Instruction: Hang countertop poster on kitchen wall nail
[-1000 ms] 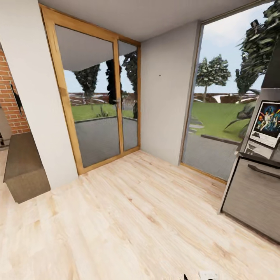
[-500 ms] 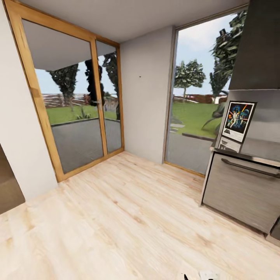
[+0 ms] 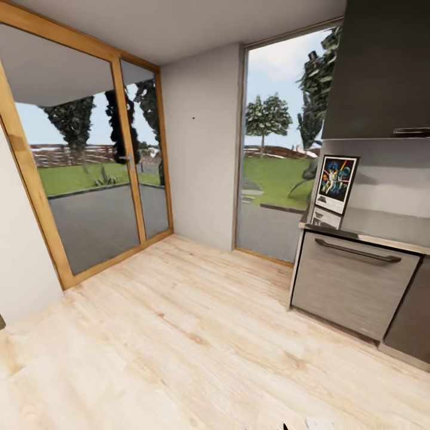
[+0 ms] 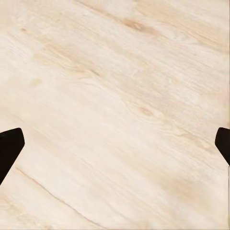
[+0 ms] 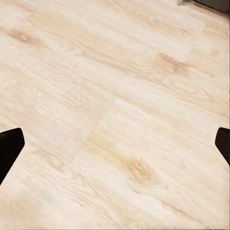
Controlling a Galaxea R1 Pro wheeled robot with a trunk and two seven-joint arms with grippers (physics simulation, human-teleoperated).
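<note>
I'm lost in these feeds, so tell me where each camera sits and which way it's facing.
Head view: on the robot's head, facing the white wall between the glass door and the window.
Left wrist view: on the left arm, looking down at the wooden floor between the open left gripper fingertips.
Right wrist view: the same, with the right gripper.
All three share the floor.

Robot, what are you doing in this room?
Nothing is being handled yet. The poster stands on the kitchen countertop, leaning on the wall behind it, off to the right in the head view. A tiny dark dot that may be a nail shows on the white wall. Both wrist views show fingers spread wide over the wooden floor, holding nothing.
</note>
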